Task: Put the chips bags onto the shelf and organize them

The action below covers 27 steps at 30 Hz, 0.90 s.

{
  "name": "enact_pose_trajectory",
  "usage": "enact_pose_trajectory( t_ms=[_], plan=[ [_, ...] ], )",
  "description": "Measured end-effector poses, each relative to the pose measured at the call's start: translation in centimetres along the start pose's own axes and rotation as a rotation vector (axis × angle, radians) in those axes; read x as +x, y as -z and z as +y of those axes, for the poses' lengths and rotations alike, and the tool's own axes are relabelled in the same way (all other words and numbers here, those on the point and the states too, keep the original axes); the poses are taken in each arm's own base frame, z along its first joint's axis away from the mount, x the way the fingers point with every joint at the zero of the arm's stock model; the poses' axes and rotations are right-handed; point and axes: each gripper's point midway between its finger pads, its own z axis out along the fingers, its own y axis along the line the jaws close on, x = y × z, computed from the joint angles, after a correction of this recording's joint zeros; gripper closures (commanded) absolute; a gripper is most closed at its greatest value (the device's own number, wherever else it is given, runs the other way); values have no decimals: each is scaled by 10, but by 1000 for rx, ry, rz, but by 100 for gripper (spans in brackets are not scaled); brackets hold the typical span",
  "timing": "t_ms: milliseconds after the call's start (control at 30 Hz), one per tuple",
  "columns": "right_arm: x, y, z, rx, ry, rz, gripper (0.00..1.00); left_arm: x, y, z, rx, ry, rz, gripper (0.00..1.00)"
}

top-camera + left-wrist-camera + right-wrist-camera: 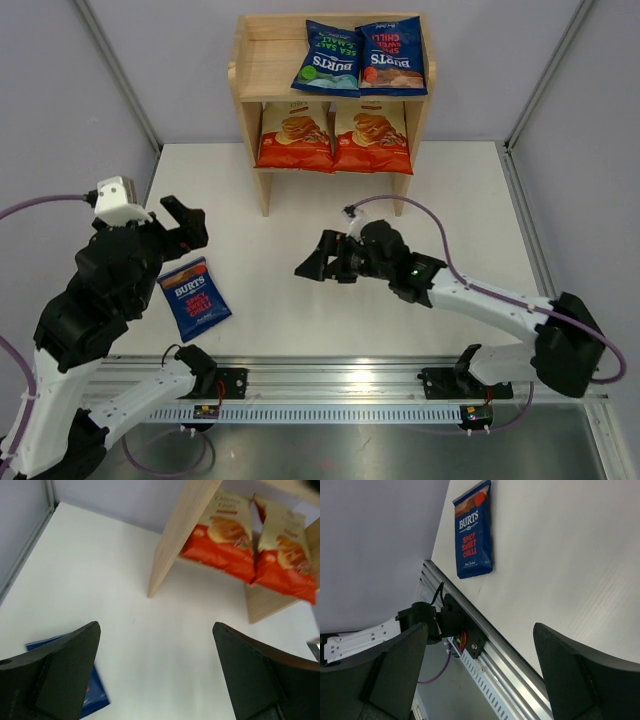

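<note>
Shelf (250, 75), far centre: top tier, teal-green Burts bag (328, 57) left of red-labelled Burts bag (393, 58); lower tier, two Cassava Chips bags (296, 137) side by side | Counter (300, 190), near left: third Burts bag (195, 298), flat | Your left pincer (188, 222): released, empty, near that bag | Your right pincer (312, 258): released, empty, mid-counter

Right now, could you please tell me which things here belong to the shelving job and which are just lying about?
Job: shelf; left Cassava bag; right Cassava bag; teal Burts bag; shelved red Burts bag; table Burts bag.
Just there: purple cable; aluminium rail.
</note>
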Motion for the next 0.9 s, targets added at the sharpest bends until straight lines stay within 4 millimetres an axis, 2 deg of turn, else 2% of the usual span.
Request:
enact_pose_trajectory(
  t_ms=[33,133,233,333,500,600,733,900],
  plan=[
    [12,-14,-2,10,-11,31,8,4,9,10,10,-16,-5,1],
    [43,-57,-11,43,-28,104,16,28,21,31,14,-68,10,1],
    [71,-100,-16,73,-24,173,28,51,25,52,-8,-104,16,1],
    [91,-147,-10,61,-3,221,39,73,25,73,-60,-133,18,1],
    [126,-209,-5,42,27,287,43,91,26,102,-142,-136,-20,1],
    [149,-233,-6,39,41,342,44,96,29,112,-162,-123,-44,1],
    [171,-255,-10,49,50,407,44,89,36,118,-156,-84,-92,1],
    [174,-262,-7,53,58,428,47,86,38,118,-149,-66,-111,1]
  ],
)
